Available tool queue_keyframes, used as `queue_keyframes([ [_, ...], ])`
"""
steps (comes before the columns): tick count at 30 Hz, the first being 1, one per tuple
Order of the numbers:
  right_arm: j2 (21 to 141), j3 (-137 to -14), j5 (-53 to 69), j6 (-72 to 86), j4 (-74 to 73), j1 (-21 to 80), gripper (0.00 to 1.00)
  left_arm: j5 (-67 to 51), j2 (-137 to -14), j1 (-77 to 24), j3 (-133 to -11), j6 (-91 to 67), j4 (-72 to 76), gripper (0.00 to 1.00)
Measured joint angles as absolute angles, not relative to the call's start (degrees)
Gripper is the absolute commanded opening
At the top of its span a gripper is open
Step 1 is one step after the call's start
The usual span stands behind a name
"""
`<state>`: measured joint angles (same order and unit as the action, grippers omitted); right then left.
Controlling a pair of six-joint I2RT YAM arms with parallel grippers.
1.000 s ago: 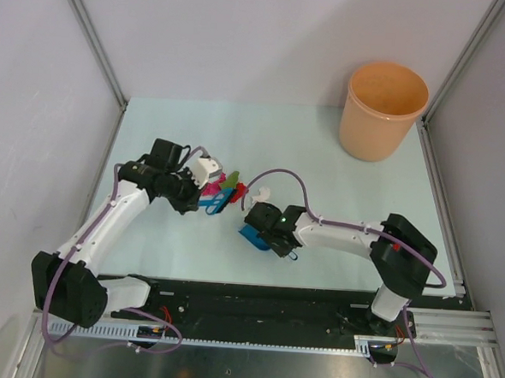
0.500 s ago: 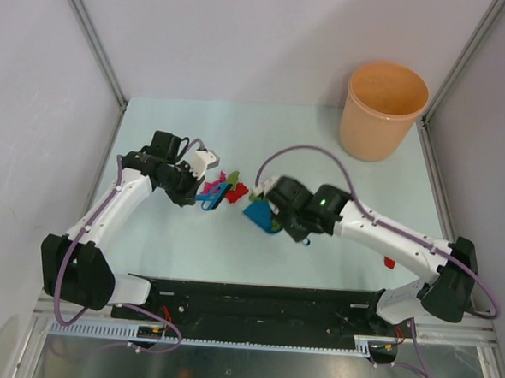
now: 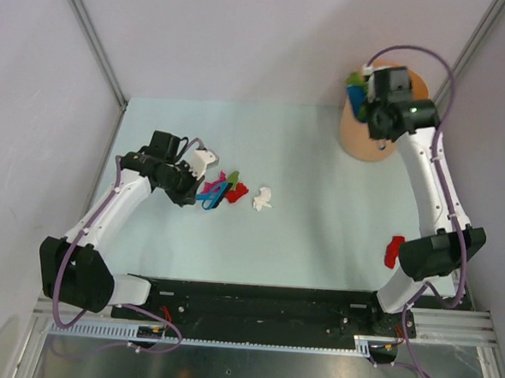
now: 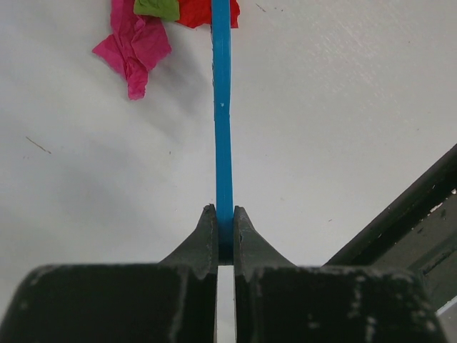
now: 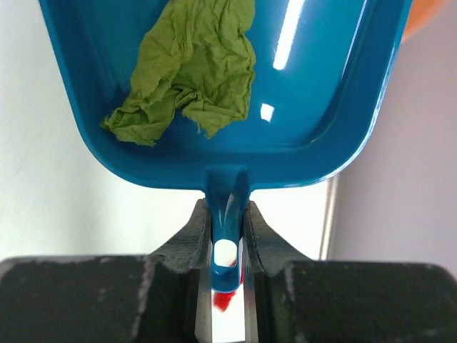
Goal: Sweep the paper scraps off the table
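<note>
Paper scraps lie on the mint-green table [image 3: 319,227]: a magenta [image 3: 212,186], green [image 3: 233,178] and red [image 3: 239,191] cluster, a white wad [image 3: 262,198] just right of it, and a red scrap [image 3: 394,249] far right. My left gripper [image 3: 196,194] [image 4: 224,214] is shut on a thin blue sweeper [image 4: 223,128] whose far end reaches the red and green scraps. My right gripper [image 3: 369,106] [image 5: 227,211] is raised and shut on the handle of a blue dustpan [image 5: 321,86]. A green scrap [image 5: 189,68] lies in the pan.
An orange bin [image 3: 371,145] stands at the table's back right corner, with the dustpan [image 3: 356,97] held over its rim. Grey walls and metal frame posts close in the table on three sides. The black rail with the arm bases runs along the near edge.
The right arm has lifted the dustpan from the table's middle and swung it up to the orange bin. The white wad stayed on the table. The left arm shifted only slightly.
</note>
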<state>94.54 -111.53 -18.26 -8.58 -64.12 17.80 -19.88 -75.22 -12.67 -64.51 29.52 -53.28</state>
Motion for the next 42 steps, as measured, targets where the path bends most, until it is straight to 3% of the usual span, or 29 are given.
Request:
queue_keyframes([
  [6,102.87,-125.93,-24.29,-16.88,-58.17,6.81,0.0,-19.92,-74.96,-12.67,-64.29,29.54,-53.21,0.0],
  [10,105.58,-126.08,-32.01,-28.08,-45.6,3.25,0.0,-20.21,-74.17,-12.67,-63.48,29.54,-53.25,0.0],
  [15,104.44,-111.11,-41.63,-51.7,-18.7,2.76,0.0,-20.67,-73.69,-12.67,-62.85,29.54,-53.21,0.0],
  [20,100.79,-89.1,-40.34,-80.93,9.28,3.68,0.0,-20.99,-73.36,-12.67,-62.35,29.54,-53.23,0.0],
  [27,99.11,-82.08,-35.97,-101.51,24.49,3.27,0.0,-21.43,-73.25,-12.67,-62.24,29.54,-53.15,0.0],
  [35,95.53,-82.98,-37.58,-101.97,30.92,4.84,0.0,-21.41,-71.2,-12.67,-60.64,29.58,-53.12,0.0],
  [42,86.56,-86.85,-36.91,-73.78,8.97,14.28,0.01,-21.85,-71.35,-12.67,-60.73,29.39,-53.1,0.0],
])
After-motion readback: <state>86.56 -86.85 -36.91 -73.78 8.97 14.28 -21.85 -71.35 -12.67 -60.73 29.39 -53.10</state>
